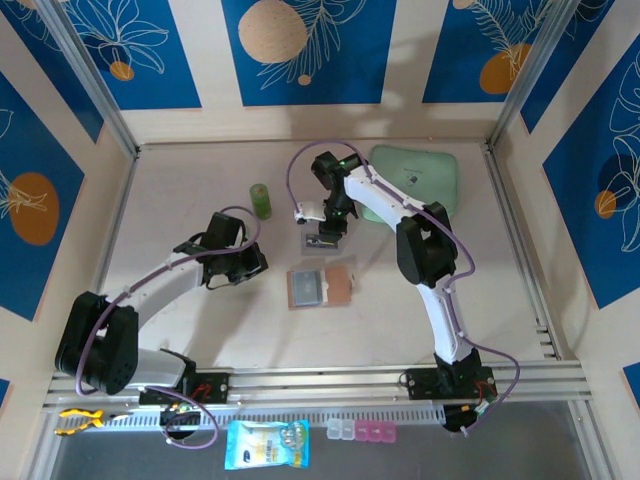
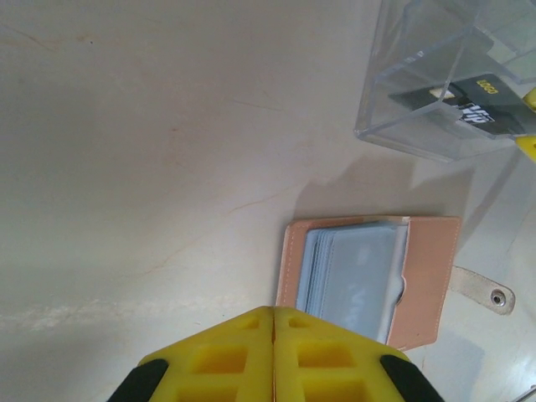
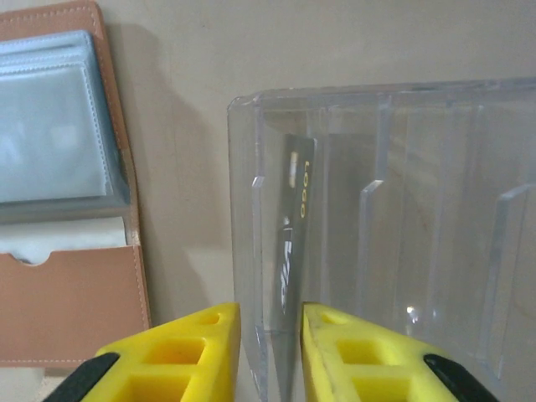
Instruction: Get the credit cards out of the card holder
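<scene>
A small flat salmon-tan leather-like bifold card holder (image 1: 322, 287) lies open on the pale table (image 1: 520, 300), near the middle and between the two arms. Its greyish-blue clear sleeves face up, and its snap tab (image 2: 486, 294) sticks out to one side. Whether any card sits in the sleeves cannot be told. Just beyond the card holder stands a clear plastic organiser box (image 1: 322, 242) with upright dividers. A dark credit card (image 3: 289, 243) with gold lettering stands on edge in the box's end slot; the left wrist view shows the same card (image 2: 473, 107) through the box wall (image 2: 419, 84). The right gripper (image 3: 270, 318) hangs over that end of the box with its yellow fingers (image 3: 209, 343) spread, the card's edge and the box wall in the gap between them; contact with the card cannot be made out. The left gripper (image 2: 274, 322) hovers beside the card holder (image 2: 427, 276), apart from it, with its yellow fingers pressed together on nothing. In the top view it (image 1: 255, 264) sits left of the holder. A mint-green cushioned pouch (image 1: 415, 180) lies far right, and a small green cylinder (image 1: 261, 200) stands far left
</scene>
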